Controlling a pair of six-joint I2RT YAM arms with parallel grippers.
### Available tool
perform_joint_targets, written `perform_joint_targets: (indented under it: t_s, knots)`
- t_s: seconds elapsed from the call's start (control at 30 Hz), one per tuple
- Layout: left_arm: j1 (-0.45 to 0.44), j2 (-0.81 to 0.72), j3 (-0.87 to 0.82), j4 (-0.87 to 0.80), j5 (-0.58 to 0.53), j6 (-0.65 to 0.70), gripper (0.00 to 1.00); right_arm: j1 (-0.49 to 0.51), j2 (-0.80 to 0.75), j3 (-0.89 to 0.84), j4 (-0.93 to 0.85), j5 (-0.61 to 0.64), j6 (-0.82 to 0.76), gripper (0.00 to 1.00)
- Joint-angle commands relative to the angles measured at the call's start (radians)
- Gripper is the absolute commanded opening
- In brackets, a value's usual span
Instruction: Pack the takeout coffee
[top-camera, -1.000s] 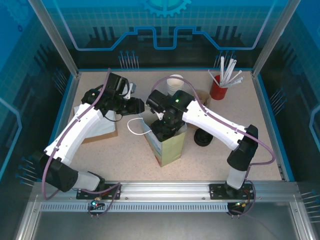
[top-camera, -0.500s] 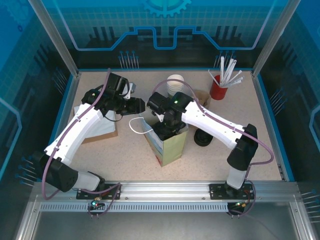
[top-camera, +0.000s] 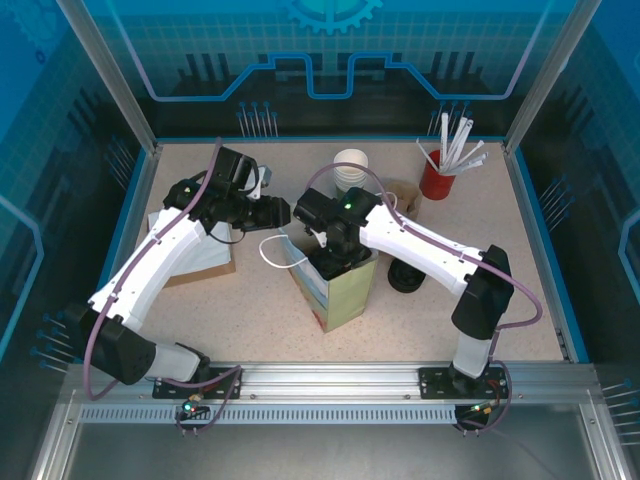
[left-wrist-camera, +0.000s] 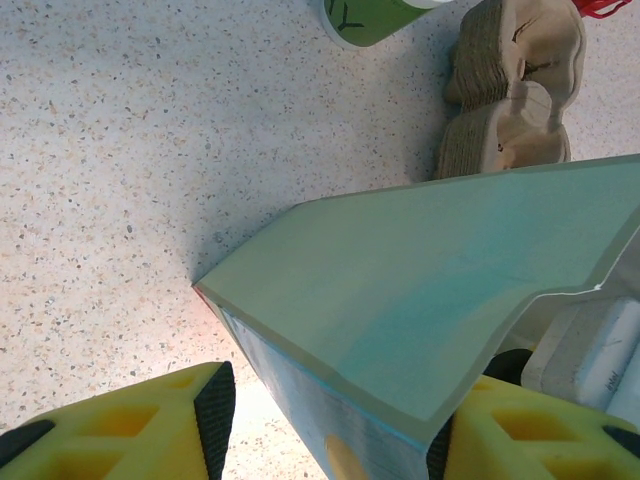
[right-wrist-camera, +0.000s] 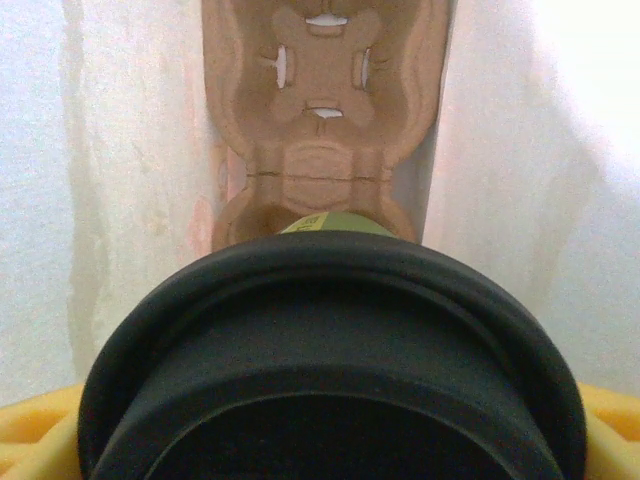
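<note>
Two hazards: releasing black-lidded olive-green paper cup, clamped in right tool, off-centre over brown pulp tray below; toppling pale-green paper bag straddled by parted left tool.

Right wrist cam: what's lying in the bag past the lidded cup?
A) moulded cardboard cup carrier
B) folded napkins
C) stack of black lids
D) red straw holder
A: beyond the black lid of the takeout coffee, a brown moulded cup carrier with cut-out slots lies between the pale walls of the bag.
</note>
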Motion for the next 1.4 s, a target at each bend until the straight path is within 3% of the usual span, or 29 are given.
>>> perform_joint_targets:
  t_s: [0.0,1.37]
  knots:
    - [-0.006,-0.024,-0.018,-0.004,-0.018,-0.018,0.54,-0.013,0.015,-0.015,0.005,-0.02,0.007,0.8]
    - [-0.006,-0.021,-0.039,0.007,-0.026,-0.027,0.55,-0.038,0.046,-0.163,0.102,-0.09,-0.005,0.8]
